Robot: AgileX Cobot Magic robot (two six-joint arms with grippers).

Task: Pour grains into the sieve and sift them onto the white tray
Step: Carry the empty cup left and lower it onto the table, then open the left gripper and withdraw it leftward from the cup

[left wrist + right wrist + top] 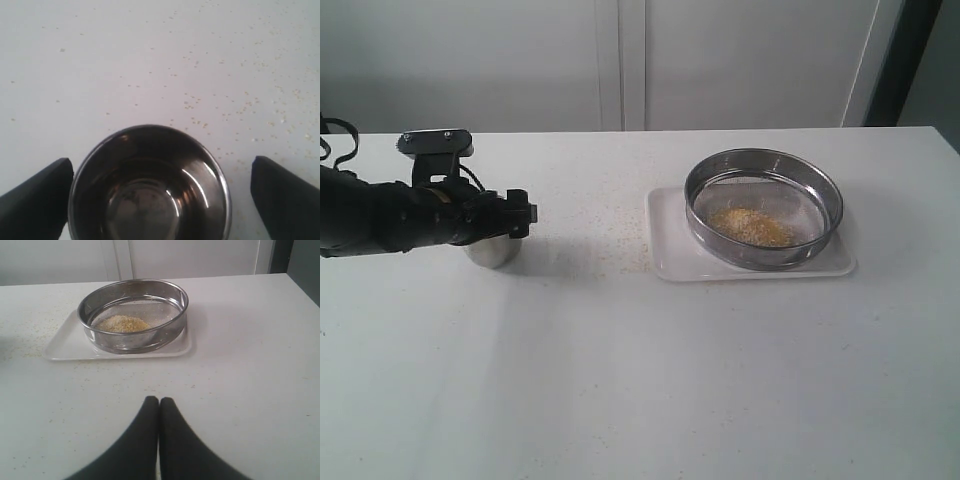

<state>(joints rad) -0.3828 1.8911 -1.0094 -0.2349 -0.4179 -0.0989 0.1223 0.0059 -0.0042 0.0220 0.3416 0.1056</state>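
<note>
Left gripper: open astride steel cup. Right gripper: closed. Sieve: mouth up on white tray, tray lengthwise left-right; grains inside.

The left arm hides most of the steel cup, and the sieve hides the white tray's middle.

Desk: a wide white desk is stretching across the whole foreground, its matte top looking pale and smooth.
Wall: a pale grey-white wall is standing right behind the desk's far edge.
Seams: narrow vertical seams are dividing that wall into flat panels.
Far right: a dark upright strip is slanting down beside a white frame edge.
Light: soft, even light is falling on the desk, leaving only faint, blurred shadows.
</note>
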